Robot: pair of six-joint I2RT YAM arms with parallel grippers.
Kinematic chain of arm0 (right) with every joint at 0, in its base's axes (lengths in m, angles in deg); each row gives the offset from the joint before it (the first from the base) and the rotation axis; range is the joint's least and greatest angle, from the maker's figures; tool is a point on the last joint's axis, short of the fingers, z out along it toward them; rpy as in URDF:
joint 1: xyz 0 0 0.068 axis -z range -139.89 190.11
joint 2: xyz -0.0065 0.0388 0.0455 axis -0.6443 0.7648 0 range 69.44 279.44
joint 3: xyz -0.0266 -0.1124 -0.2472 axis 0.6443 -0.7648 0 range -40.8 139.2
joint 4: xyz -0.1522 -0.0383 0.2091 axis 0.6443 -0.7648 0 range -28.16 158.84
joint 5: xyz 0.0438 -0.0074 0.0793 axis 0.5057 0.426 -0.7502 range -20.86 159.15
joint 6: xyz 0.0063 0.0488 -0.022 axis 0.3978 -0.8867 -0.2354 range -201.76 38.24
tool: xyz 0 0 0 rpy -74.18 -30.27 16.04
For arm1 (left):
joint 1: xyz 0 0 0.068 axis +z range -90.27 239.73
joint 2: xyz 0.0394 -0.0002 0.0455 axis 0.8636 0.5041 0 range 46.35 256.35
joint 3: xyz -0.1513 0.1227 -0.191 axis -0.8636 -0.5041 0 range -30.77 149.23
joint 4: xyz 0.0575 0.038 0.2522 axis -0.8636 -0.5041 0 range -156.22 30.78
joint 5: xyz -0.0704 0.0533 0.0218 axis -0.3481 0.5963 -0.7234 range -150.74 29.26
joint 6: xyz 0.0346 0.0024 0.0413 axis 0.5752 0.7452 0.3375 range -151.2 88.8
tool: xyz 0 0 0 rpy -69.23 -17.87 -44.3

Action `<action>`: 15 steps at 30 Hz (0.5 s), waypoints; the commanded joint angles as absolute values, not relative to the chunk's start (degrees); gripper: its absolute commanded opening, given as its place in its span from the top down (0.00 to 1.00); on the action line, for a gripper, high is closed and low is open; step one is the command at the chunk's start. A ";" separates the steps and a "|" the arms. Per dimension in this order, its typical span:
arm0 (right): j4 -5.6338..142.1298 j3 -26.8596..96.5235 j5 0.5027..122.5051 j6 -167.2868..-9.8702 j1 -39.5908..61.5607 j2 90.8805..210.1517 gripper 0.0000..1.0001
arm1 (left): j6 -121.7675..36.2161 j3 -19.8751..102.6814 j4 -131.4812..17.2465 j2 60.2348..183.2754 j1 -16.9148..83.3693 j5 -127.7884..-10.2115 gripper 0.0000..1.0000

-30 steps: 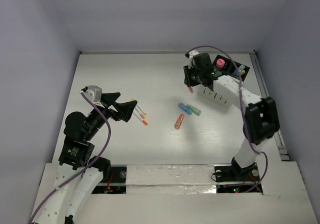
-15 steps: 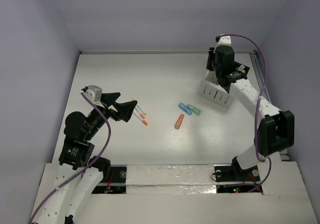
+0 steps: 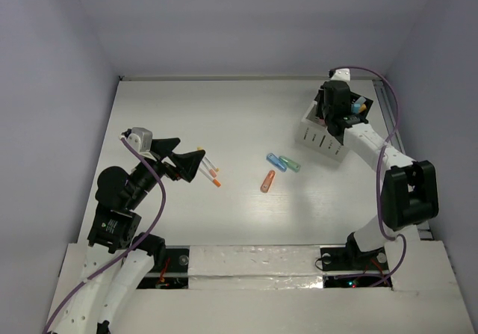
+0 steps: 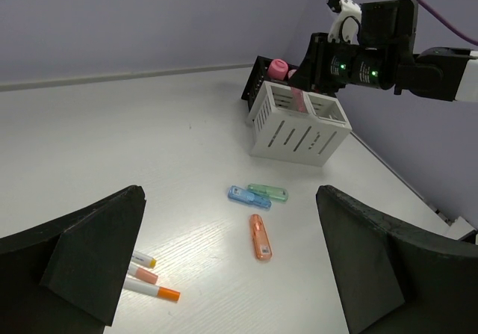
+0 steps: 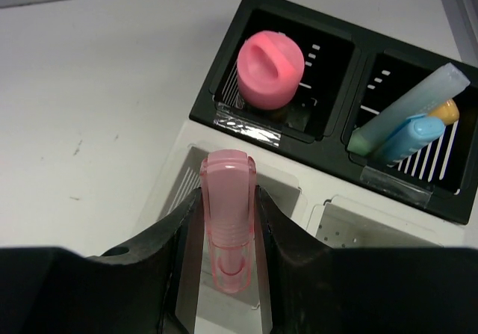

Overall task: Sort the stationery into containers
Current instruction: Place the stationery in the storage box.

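My right tool (image 5: pixel 226 218) has swung across. Clamped on the pink capsule (image 5: pixel 226 188), it now hangs directly above the white organizer (image 5: pixel 314 181) — releasing should bin this piece, I judge.

Capsules (image 3: pixel 277 161) lie on the table (image 3: pixel 224 117) between sticks (image 3: pixel 213 175), left, and organizer (image 3: pixel 321 141), right.

A translucent pink capsule-shaped piece (image 5: pixel 226 199) stands upright, pinched in the right gripper (image 5: pixel 227 233) over one cell of the white slatted organizer (image 4: pixel 295 134). Its black rear section (image 5: pixel 345 102) holds a stubby pink cylinder (image 5: pixel 270 59) and leaning pale green, blue and yellow pieces (image 5: pixel 407 121). On the bench (image 3: pixel 187 117) lie a blue capsule (image 3: pixel 276 160) just beside a green capsule (image 3: pixel 292 165), an orange capsule (image 3: pixel 267 181) near them, and three thin white sticks, tipped yellow, pink and orange, well apart.
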State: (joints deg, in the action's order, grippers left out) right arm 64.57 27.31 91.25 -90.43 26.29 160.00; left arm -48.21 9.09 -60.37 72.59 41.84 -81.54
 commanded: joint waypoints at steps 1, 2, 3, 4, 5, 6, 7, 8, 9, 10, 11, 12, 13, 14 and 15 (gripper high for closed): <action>68.23 26.88 92.08 -91.60 26.40 160.05 0.68 | -48.25 9.14 -57.73 72.63 42.24 -82.36 0.01; 68.23 26.79 91.91 -91.69 26.40 160.05 0.61 | -48.25 9.14 -57.73 72.54 42.24 -82.19 0.01; 68.23 26.70 91.65 -91.87 26.40 159.88 0.51 | -48.25 9.14 -57.73 72.45 42.24 -82.18 0.01; 67.71 26.70 90.95 -91.87 26.40 159.79 0.43 | -48.16 9.14 -57.64 72.54 42.24 -82.18 0.01; 67.09 26.96 90.59 -92.05 26.40 159.53 0.41 | -48.16 9.14 -57.73 72.54 42.24 -82.27 0.01; 66.65 27.05 89.98 -92.13 26.40 159.26 0.39 | -48.16 9.22 -57.64 72.54 42.24 -82.27 0.01; 66.39 26.88 88.32 -92.13 26.40 158.30 0.31 | -48.16 9.14 -57.73 72.54 42.24 -82.18 0.01; 66.21 26.79 87.61 -92.13 26.40 157.68 0.30 | -48.16 9.14 -57.73 72.63 42.24 -82.18 0.01; 65.86 26.61 86.12 -92.13 26.40 157.16 0.30 | -48.16 9.14 -57.73 72.54 42.24 -82.27 0.01; 65.33 26.70 85.15 -92.13 26.40 156.19 0.29 | -48.25 9.14 -57.73 72.63 42.24 -82.27 0.01; 64.11 26.70 84.27 -92.05 25.88 155.66 0.29 | -48.25 9.14 -57.73 72.63 42.24 -82.27 0.01; 63.31 26.87 81.83 -91.87 25.26 155.13 0.29 | -48.16 9.22 -57.73 72.72 42.24 -82.27 0.01; 62.44 26.79 80.06 -91.52 24.48 154.69 0.30 | -48.25 9.14 -57.73 72.72 42.24 -82.18 0.01; 60.51 26.79 78.39 -90.82 23.60 153.82 0.30 | -48.16 9.14 -57.73 72.72 42.24 -82.18 0.01; 58.93 26.96 76.63 -90.56 21.50 153.64 0.30 | -48.16 9.14 -57.64 72.80 42.24 -82.18 0.01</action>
State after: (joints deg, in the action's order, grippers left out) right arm 62.03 26.72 83.36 -91.59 25.17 157.31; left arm -48.21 9.09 -60.37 72.59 41.84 -81.56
